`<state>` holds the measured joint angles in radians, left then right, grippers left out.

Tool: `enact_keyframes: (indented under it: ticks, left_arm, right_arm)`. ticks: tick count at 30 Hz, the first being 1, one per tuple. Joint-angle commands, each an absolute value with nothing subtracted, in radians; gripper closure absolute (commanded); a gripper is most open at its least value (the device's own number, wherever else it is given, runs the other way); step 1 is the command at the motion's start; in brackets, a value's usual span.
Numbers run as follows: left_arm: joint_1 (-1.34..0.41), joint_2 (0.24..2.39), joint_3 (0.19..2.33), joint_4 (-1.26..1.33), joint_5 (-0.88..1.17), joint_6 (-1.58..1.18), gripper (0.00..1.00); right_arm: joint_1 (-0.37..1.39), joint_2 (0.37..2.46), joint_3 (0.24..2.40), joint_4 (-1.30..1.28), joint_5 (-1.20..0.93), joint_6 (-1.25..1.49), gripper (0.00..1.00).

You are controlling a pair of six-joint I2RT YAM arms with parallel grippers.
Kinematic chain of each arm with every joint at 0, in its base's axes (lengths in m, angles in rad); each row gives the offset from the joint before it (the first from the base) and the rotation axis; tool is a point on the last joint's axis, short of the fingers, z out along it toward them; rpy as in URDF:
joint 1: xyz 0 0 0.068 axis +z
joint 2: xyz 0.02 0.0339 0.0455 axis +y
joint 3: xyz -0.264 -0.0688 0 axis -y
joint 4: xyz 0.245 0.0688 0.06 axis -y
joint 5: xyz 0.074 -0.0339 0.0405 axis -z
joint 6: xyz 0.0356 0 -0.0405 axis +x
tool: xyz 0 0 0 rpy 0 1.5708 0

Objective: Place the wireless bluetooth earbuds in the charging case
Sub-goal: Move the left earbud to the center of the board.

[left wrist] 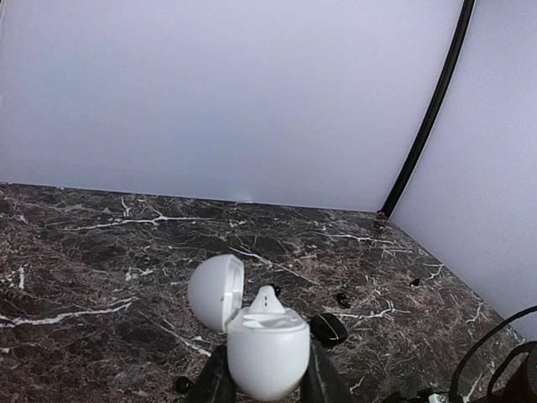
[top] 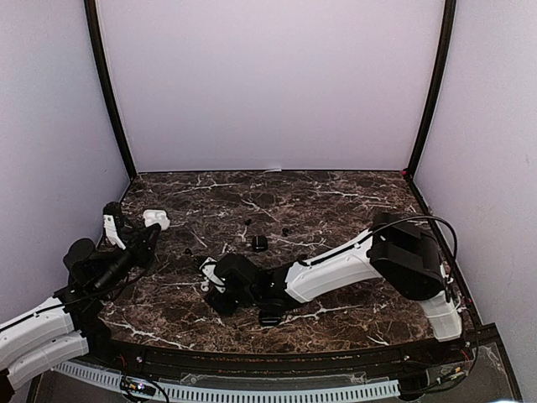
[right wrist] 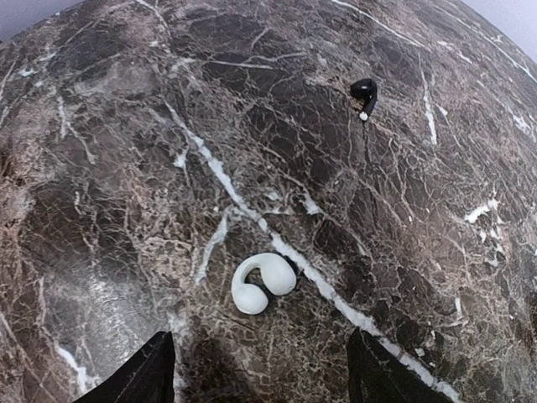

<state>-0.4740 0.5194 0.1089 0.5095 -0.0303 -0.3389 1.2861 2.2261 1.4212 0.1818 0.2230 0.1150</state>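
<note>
Marble table (top: 352,193): left tool (left wrist: 268,379) clamps white case (left wrist: 268,344); right tool (right wrist: 260,361) apart over white earbud (right wrist: 263,282); black earbud (right wrist: 364,91) beyond.

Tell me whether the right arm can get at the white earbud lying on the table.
Likely yes: the right gripper hangs open close over the white earbud, with nothing between them; the black earbud lies well off.

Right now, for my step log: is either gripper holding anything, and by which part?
The left gripper grips the open white charging case by the sides of its lower body. The right gripper stands open over a white earbud, holding nothing.
</note>
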Motion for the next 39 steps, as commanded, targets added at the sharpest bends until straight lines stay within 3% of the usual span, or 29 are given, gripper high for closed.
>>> enact_keyframes:
  ticks: [1,17,24,32,39]
  left_arm:
    - [-0.469,0.442,0.042,0.441,-0.086,-0.303,0.79]
    - [-0.469,0.420,0.020,0.469,-0.061,-0.269,0.79]
    - [-0.470,0.410,0.014,0.471,-0.055,-0.263,0.79]
    - [-0.470,0.411,0.014,0.475,-0.047,-0.263,0.79]
    - [-0.469,0.408,0.013,0.474,-0.042,-0.259,0.78]
  right_arm:
    - [1.283,2.267,1.483,0.158,0.286,0.150,0.29]
    - [1.267,2.419,1.611,0.125,0.330,0.168,0.31]
    - [1.247,2.459,1.652,0.105,0.304,0.179,0.43]
    - [1.243,2.463,1.655,0.087,0.306,0.180,0.71]
    - [1.237,2.386,1.565,0.093,0.343,0.192,0.74]
